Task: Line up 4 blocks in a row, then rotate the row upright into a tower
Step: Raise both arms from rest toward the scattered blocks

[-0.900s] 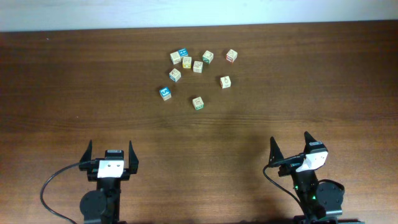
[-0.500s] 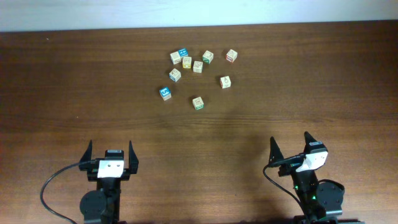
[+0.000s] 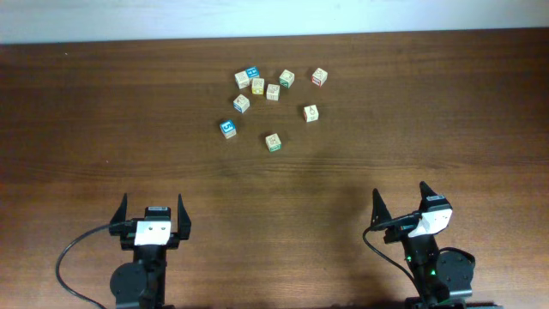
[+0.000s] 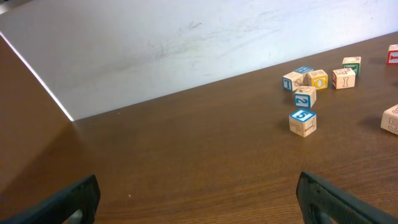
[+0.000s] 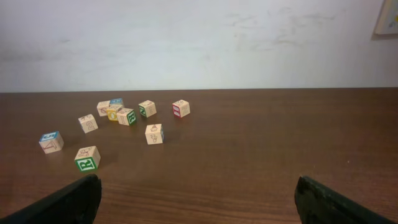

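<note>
Four blocks lie loose around a cluster at the far middle of the table: a blue-and-white one point(image 3: 227, 128), a green-printed one point(image 3: 273, 142), a dark-printed one point(image 3: 310, 112) and a reddish one point(image 3: 319, 76). In the left wrist view the blue-and-white block point(image 4: 303, 122) sits nearest, far ahead to the right. The right wrist view shows the green R block point(image 5: 87, 157) closest, ahead to the left. My left gripper point(image 3: 152, 206) and right gripper point(image 3: 401, 196) stand open near the table's front edge, well short of every block, nothing between their fingers.
Several like cubes point(image 3: 258, 85) huddle together just behind the loose blocks. A pale wall point(image 5: 199, 43) rises beyond the table's far edge. Bare wood point(image 3: 274, 197) lies between the grippers and the blocks.
</note>
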Controlling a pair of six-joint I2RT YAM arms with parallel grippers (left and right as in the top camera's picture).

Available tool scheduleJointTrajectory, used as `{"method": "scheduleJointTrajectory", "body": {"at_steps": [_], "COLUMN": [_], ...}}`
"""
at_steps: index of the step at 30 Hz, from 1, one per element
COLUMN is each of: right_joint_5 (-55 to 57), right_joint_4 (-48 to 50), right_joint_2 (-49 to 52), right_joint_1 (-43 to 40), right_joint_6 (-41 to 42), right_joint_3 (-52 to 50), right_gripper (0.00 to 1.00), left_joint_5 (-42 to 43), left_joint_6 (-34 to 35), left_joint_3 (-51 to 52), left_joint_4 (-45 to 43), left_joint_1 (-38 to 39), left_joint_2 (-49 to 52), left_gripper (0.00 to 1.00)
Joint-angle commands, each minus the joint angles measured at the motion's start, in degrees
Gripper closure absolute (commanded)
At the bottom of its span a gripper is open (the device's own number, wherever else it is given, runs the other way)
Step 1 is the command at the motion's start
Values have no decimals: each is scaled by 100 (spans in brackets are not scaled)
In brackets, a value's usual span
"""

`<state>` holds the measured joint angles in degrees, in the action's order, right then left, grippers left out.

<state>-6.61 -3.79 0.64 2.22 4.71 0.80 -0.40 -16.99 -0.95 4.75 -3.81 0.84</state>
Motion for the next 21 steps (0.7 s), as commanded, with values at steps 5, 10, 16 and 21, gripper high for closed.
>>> {"method": "scheduleJointTrajectory", "body": {"at_steps": [5, 10, 16, 21], "right_joint_5": [-227, -505, -846, -885], "right_joint_4": [7, 79, 107, -157], "right_joint_2": [-28, -28, -28, -22], "right_joint_1": [-37, -37, -37, -37], "right_joint_6": [20, 22, 22, 20], "right_joint_3": [-48, -48, -42, 313], "right_gripper": [2, 1, 1, 2], "left_joint_5": [20, 293, 485, 520], "left_joint_6": [-87, 2, 754, 1034], "left_joint_3": [46, 42, 42, -153], "left_joint_4": [-2, -26, -46, -105], "left_joint_1": [17, 17, 17, 17], "left_joint_2": [-55, -50, -48, 243], "left_gripper": [1, 1, 1, 1]}}
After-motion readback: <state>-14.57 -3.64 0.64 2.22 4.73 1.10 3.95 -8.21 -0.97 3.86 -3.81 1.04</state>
